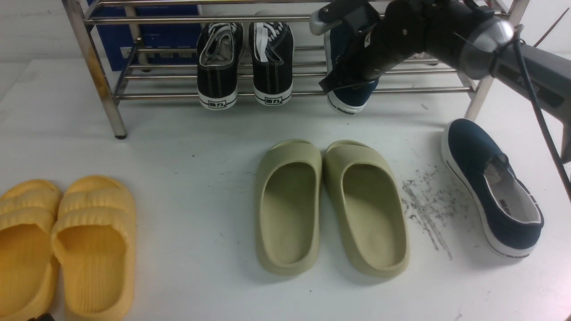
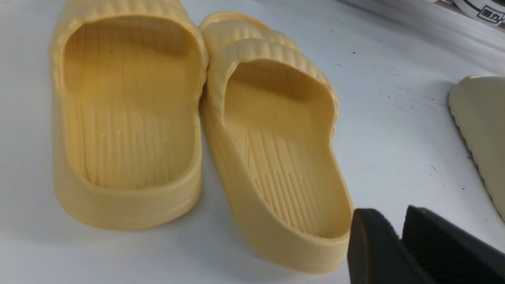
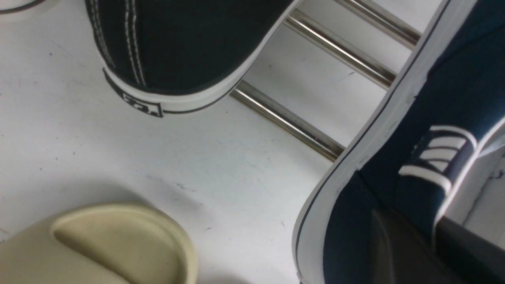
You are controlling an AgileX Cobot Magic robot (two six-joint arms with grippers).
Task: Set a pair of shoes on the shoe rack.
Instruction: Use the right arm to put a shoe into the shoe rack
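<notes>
One navy shoe lies across the lower bars of the silver shoe rack, its white heel over the front bar, to the right of the black sneakers. My right gripper is shut on its side wall. In the right wrist view the gripper has one finger outside and one inside the navy shoe. The other navy shoe lies on the table at the right, in front of the rack leg. Beside the yellow slides, my left gripper stands slightly open with nothing in it.
Two black lace-up sneakers sit on the rack left of the held shoe. Olive-green slides lie mid-table and yellow slides at the front left. Dark scuff marks lie between the olive slides and the loose navy shoe.
</notes>
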